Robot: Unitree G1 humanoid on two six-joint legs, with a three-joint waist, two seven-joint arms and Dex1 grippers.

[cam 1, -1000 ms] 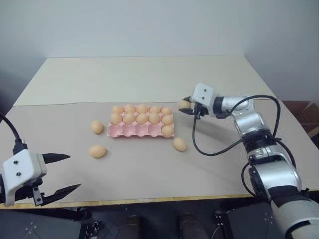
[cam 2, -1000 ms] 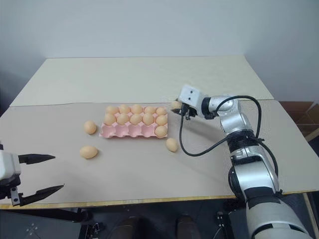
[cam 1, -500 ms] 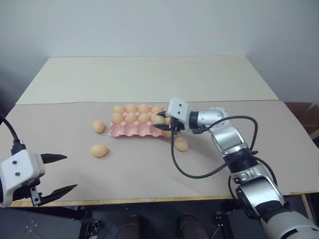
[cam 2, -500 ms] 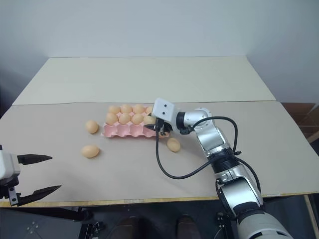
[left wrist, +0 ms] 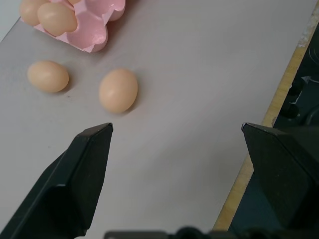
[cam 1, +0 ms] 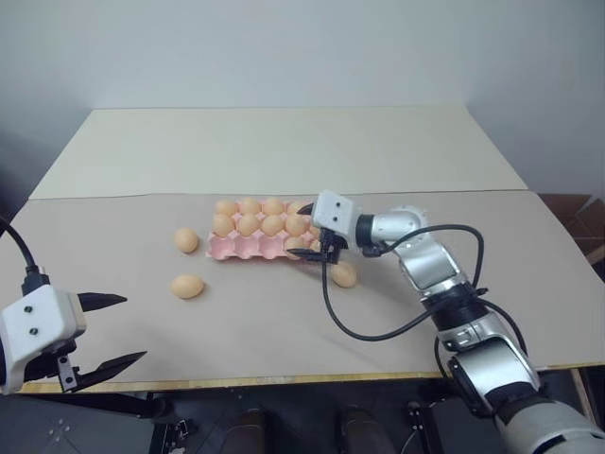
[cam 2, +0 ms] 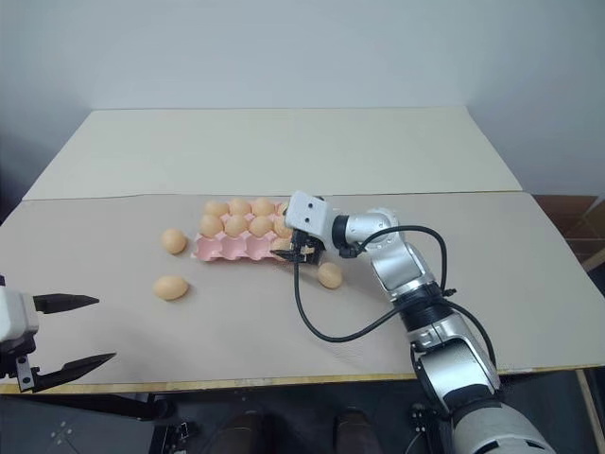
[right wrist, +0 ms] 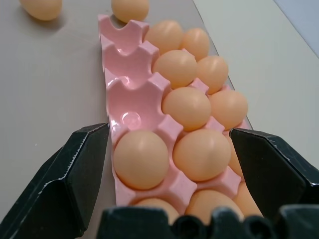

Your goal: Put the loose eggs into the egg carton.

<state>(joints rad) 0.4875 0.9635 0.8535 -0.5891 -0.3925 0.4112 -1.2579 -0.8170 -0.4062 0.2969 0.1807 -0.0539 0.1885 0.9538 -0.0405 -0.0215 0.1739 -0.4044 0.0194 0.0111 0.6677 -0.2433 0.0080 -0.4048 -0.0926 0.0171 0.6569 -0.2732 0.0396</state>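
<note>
The egg carton (cam 1: 260,246) lies flat near the middle of the tabletop (cam 1: 284,142), its long axis running left to right, parallel to the near edge. Its two farther rows look full of eggs. In the near row the right wrist view shows three cups bare at the left end and eggs in the cups toward the right end, the nearest of them, the freshly seated egg (right wrist: 141,158), sitting just ahead of the right gripper (cam 1: 307,230). By my count the bulk of the carton is filled and three cups remain.

Three loose eggs are left on the tabletop, which matches the bare cups. One loose egg (cam 1: 186,240) lies just beside the carton's left end, upright-looking from above, its axis hard to tell. A second loose egg (cam 1: 187,286) lies nearer the front edge, left of the carton and well apart from it, its long axis roughly left to right. The third loose egg (cam 1: 344,274) lies just off the carton's near right corner, long axis slightly slanted.

The right gripper hangs over the carton's right end with its jaws spread wide and nothing between them; the egg below sits in its cup, free of the fingers. The left gripper (cam 1: 102,329) hangs at the near left corner of the tabletop, jaws wide and holding nothing, pointed toward the two left-hand eggs.
</note>
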